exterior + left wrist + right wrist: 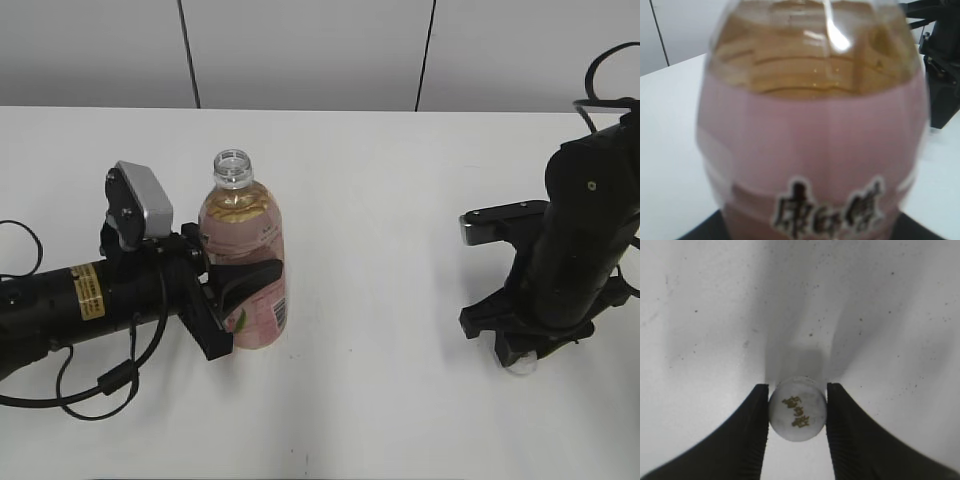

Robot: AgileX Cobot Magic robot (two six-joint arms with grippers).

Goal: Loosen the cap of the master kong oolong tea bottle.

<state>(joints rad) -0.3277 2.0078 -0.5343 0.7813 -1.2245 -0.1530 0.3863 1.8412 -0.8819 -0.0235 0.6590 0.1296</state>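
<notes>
Bottle neck: uncapped mouth of the master kong oolong tea bottle (243,262) stands clear above, reachable from overhead.
Bottle left flank: blocked by left gripper (232,290), jaws clamped on the label band.
Bottle right flank: bare table (380,300), passable.
Mid-table lane: free between bottle and right gripper (520,352), well apart.
Right zone: occupied by right gripper low at the table, pinching the cap (798,409).
Rear strip: free along the wall.
</notes>
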